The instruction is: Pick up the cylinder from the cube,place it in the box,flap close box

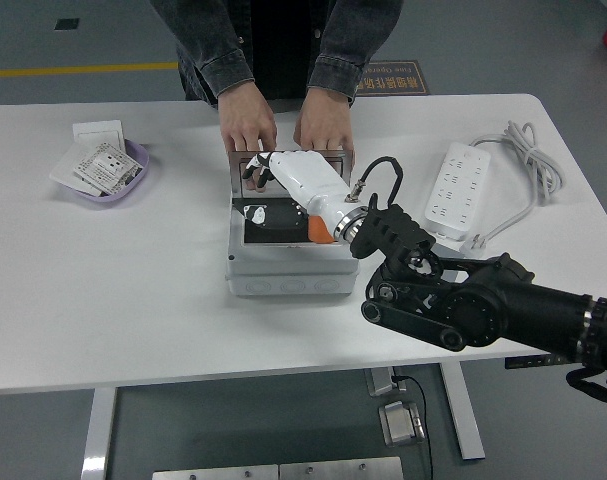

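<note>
Head view: looking down over the white table (pixel 103 300), near edge at the bottom.
Right hand: white five-fingered hand (pixel 301 182) on a black arm, reaching from the lower right into the open box, fingertips up near the raised lid; whether curled or spread, cannot tell from this angle (palm and wrist cover most of what lies under them).
Left hand: not in view.
Orange cylinder (pixel 320 231): only a small orange patch showing, just under the robot's wrist, inside the box at its right side, apparently resting on the dark floor of the box.
Box: shallow light-grey square box (pixel 283 280) near the table's middle, dark inside, hinged see-through plastic lid (pixel 328 154) standing up at the far edge.
Person: two bare hands (pixel 248 125) in dark denim sleeves at the far side, resting on the upright lid and steadying it.
Step in hand: judged as the end of the placing step, cylinder already down in the box.
Next move: likely calls for lifting the hand clear of the box, then catching the lid's top edge and tipping it toward the near side to shut.
Elsewhere: lilac dish of paper packets (pixel 105 168) at far left, white power strip with cord (pixel 455 192) at right, both well apart from the box.
</note>
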### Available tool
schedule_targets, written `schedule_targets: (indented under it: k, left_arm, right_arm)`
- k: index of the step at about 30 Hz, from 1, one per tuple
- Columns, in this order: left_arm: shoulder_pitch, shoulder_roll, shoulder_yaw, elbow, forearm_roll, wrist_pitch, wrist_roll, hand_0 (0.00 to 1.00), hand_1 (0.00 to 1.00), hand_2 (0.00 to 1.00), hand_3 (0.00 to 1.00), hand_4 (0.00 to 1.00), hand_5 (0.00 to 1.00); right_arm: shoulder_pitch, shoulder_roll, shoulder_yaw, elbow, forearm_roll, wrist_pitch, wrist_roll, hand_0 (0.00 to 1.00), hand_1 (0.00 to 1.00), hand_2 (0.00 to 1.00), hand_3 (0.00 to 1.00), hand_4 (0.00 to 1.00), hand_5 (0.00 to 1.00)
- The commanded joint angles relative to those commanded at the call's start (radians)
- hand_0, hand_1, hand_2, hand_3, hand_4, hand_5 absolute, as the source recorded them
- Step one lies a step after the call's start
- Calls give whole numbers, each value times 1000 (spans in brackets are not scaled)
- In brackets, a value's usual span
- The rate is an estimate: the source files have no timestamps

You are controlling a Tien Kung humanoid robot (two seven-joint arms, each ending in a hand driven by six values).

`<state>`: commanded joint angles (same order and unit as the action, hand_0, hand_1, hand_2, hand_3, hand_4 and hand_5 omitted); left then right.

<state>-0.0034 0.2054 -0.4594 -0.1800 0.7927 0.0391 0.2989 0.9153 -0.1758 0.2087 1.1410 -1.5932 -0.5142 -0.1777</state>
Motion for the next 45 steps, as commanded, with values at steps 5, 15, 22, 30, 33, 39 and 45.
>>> schedule_targets:
  k: [5, 15, 22, 30, 33, 39, 45]
  left_arm:
    - [2, -4, 22, 0, -24, 2, -2, 592, 613, 538, 572, 571, 237]
    - [2, -6, 23, -4, -24, 0, 3, 590, 610, 536, 570, 571, 234]
    - [2, -7, 17, -7, -16, -2, 8, 590, 609, 536, 570, 570, 233]
    - [1, -8, 11, -8, -3, -4, 12, 590, 605, 536, 569, 569, 235]
    - [-1, -7, 15, -10, -6, -5, 12, 590, 604, 536, 569, 567, 232]
    - [-4, -7, 28, -13, -19, -5, 11, 590, 603, 536, 568, 566, 231]
    - [-4, -11, 27, -13, -20, -5, 12, 590, 602, 536, 568, 565, 229]
  right_arm:
    - [-9, -60, 66, 104, -12, 15, -20, 767, 573, 541, 635, 731, 532]
    - [14, -93, 150, 129, 19, 34, -34, 646, 507, 549, 632, 735, 538]
    - [36, -67, 153, 33, 66, 29, -22, 625, 501, 549, 632, 736, 541]
    - [59, -29, 129, -63, 128, 38, -15, 621, 502, 553, 636, 737, 542]
    - [65, -17, 121, -89, 145, 45, -15, 620, 516, 565, 643, 737, 543]
    - [67, -3, 99, -118, 169, 49, -14, 585, 545, 602, 663, 735, 544]
    - [53, -2, 66, -123, 188, 45, -5, 563, 582, 650, 680, 731, 539]
